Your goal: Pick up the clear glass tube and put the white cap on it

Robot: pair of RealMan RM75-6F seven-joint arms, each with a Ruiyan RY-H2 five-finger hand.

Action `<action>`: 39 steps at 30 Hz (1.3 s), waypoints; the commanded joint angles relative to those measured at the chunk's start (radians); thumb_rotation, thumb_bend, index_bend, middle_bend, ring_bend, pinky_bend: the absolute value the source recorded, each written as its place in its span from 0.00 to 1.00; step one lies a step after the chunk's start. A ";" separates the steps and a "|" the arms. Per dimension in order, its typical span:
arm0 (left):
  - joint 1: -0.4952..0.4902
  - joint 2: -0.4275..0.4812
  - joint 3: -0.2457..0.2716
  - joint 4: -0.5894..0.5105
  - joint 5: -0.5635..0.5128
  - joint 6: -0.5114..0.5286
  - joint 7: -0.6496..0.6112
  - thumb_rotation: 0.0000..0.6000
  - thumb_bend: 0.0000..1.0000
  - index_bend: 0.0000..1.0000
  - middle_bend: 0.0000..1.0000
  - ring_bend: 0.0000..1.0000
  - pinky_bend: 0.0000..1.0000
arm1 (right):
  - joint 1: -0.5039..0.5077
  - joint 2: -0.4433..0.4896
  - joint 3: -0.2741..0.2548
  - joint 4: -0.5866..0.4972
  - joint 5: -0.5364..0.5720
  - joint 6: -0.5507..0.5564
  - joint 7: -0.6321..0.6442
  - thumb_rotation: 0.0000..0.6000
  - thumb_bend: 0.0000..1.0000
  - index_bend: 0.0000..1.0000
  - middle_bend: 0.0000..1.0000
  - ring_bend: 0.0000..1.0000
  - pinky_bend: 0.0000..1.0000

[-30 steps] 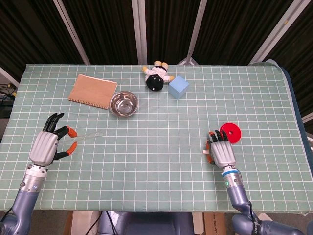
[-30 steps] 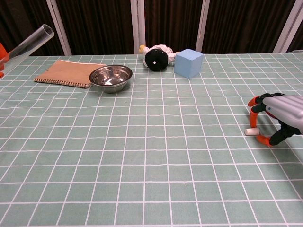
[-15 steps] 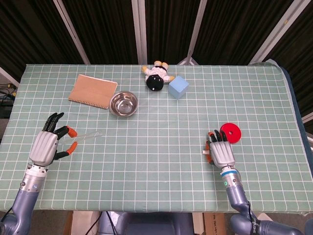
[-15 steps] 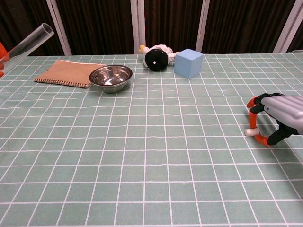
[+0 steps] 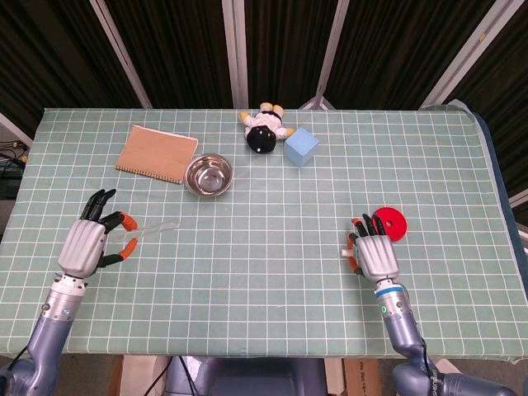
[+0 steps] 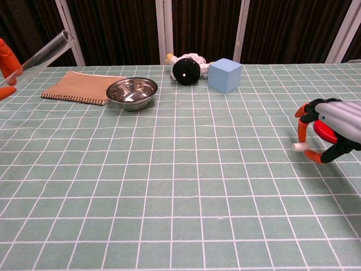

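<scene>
The clear glass tube is held in my left hand at the table's left side. It slants up and to the right, open end away from the hand. The chest view shows the tube raised above the table, with only the left hand's orange fingertips at the frame's edge. My right hand pinches the small white cap at the right side. In the chest view the cap hangs just off the table in the right hand.
A red disc lies just beyond the right hand. At the back stand a brown notebook, a steel bowl, a black-and-white plush toy and a blue cube. Green gridded cloth covers the table.
The left hand has shifted a little right and toward the middle with the tube. The right hand has risen slightly, lifting the white cap off the table.
</scene>
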 commanded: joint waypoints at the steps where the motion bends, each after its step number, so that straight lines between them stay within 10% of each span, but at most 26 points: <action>1: -0.025 -0.019 -0.019 -0.014 -0.026 -0.038 0.015 1.00 0.56 0.54 0.57 0.08 0.00 | 0.004 0.029 0.011 -0.033 -0.027 0.019 0.004 1.00 0.44 0.57 0.18 0.05 0.00; 17: -0.190 -0.169 -0.096 0.020 -0.117 -0.211 0.186 1.00 0.56 0.55 0.57 0.09 0.00 | 0.058 0.123 0.053 -0.158 -0.210 0.091 -0.015 1.00 0.44 0.57 0.18 0.05 0.00; 39: -0.257 -0.330 -0.164 0.092 -0.251 -0.225 0.229 1.00 0.57 0.55 0.57 0.10 0.00 | 0.202 0.052 0.111 -0.042 -0.360 0.109 -0.200 1.00 0.44 0.58 0.20 0.05 0.00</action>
